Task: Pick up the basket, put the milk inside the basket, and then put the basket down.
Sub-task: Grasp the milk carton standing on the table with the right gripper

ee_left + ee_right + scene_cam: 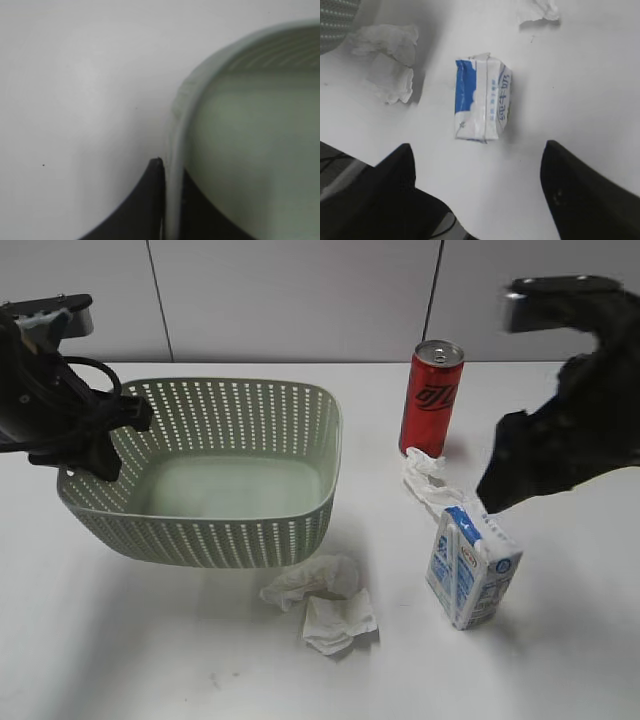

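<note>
Basket (pixel 215 475) left; milk (pixel 472 565) right, before can (pixel 431 398).

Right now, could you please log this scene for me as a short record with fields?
basket: empty, left rim clamped by the left tool
basket pose: tilted, left side raised off the table
milk: upright on the table, right of the basket
right tool: open, above the milk
soda can: upright behind the milk
crumpled tissues: in front of the basket
</note>
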Available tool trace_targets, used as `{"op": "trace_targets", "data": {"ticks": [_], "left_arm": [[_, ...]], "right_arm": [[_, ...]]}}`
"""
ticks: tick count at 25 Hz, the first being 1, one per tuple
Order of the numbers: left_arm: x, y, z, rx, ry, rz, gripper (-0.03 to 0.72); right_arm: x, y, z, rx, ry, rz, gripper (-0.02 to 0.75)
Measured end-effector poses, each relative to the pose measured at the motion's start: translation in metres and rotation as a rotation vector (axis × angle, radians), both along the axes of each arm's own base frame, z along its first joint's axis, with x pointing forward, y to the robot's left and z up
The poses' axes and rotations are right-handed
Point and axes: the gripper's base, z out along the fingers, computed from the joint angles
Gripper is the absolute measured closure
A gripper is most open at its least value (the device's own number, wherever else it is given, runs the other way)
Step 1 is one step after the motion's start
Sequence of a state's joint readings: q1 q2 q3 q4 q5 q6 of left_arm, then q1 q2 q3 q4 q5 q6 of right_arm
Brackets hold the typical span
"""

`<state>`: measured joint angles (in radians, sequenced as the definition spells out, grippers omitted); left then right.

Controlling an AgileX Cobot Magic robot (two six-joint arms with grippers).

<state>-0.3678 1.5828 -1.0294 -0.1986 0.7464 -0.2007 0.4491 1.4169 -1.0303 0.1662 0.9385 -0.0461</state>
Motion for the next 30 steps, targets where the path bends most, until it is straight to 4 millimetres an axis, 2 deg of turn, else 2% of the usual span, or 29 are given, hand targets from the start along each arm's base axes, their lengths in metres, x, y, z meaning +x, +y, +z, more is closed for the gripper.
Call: {"op": "trace_targets", "data": {"ticks": [3, 6, 12, 22, 25, 30], "left_arm": [[0.000, 0.000, 0.000, 0.000, 0.000, 0.000, 0.688], [0.000, 0.000, 0.000, 0.002, 0.001, -0.001, 0.688], [-0.001, 0.000, 0.000, 0.005, 0.009, -0.003, 0.688], [-0.001, 0.000, 0.000, 0.006, 0.011, -0.004, 0.688], [-0.001, 0.000, 0.000, 0.006, 0.011, -0.004, 0.688], [-0.001, 0.000, 0.000, 0.006, 0.008, -0.004, 0.688]], "right_arm": [[0.015, 0.021, -0.018, -0.031, 0.033, 0.016, 0.149], [0.029, 0.030, -0.041, -0.062, 0.088, 0.000, 0.149], [0.040, 0.033, -0.078, -0.144, 0.176, -0.015, 0.149], [0.047, 0.037, -0.110, -0.181, 0.246, -0.018, 0.156], [0.047, 0.038, -0.113, -0.174, 0.261, -0.025, 0.218], [0.045, 0.038, -0.112, -0.177, 0.279, -0.027, 0.424]]}}
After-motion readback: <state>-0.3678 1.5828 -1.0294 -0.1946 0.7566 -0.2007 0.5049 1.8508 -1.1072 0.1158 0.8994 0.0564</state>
